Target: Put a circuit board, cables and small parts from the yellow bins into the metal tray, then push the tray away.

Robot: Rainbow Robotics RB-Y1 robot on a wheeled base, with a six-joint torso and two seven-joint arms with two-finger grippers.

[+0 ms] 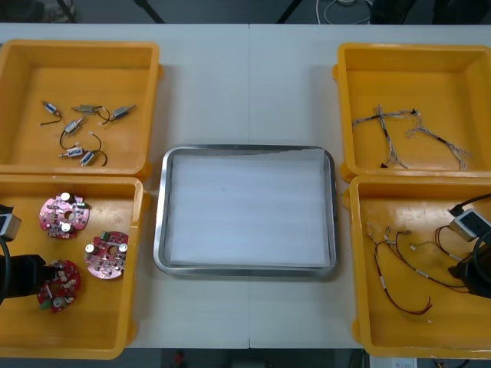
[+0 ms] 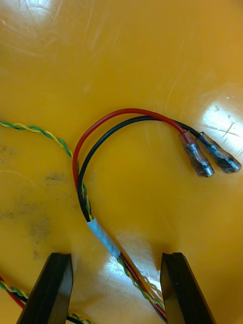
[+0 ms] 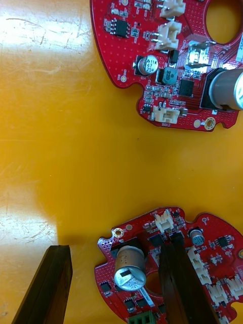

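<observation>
Light bench (image 1: 245,61) | left tool (image 3: 114,247) released over round red circuit board (image 3: 202,263), near-left corner | right tool (image 2: 115,255) released over red-black cable (image 2: 126,110), near-right corner

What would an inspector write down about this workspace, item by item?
Surface: light table, two yellow bins at each side.
Job's things: metal tray in the middle, white inside, nothing in it; three circuit boards in the near left bin; small metal parts in the far left bin.
Clutter: nothing seen.
Grippers: left gripper open, low over one board in the near left bin; right gripper open, low in the near right bin, a red and black cable running between its fingers.
Cables: pale twisted cables in the far right bin; red and black ones in the near right bin.
Surroundings: dark floor beyond the table's far edge.
</observation>
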